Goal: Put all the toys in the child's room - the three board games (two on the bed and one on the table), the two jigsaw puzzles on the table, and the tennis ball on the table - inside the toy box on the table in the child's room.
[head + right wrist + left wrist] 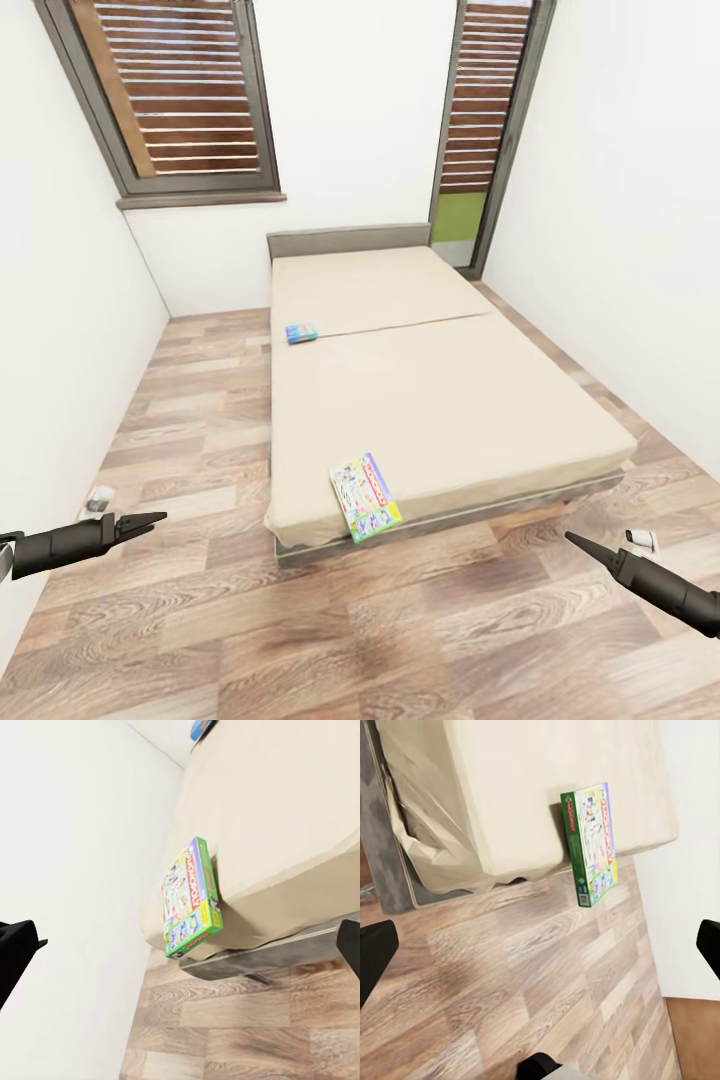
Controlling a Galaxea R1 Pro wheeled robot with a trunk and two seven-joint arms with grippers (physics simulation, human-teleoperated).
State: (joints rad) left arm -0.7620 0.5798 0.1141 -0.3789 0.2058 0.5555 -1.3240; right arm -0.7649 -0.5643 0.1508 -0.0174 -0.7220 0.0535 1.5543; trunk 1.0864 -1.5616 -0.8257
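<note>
Wood-floored bedroom: bed (430, 400) carries two board games, green one (366, 497) overhanging its near-left corner, blue one (301, 332) at its left edge. Left gripper (150, 520) and right gripper (575, 541) empty, open. Approach step; next, grasp the overhanging box.

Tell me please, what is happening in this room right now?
A two-armed robot faces the bed, and nothing is in its hold. The left gripper and the right gripper both hover low over the wooden floor. Two board games lie on the mattress: a green-edged game box hanging slightly over the near edge, and a small blue game box farther back, by the left edge. Neither has been picked up yet.
</note>
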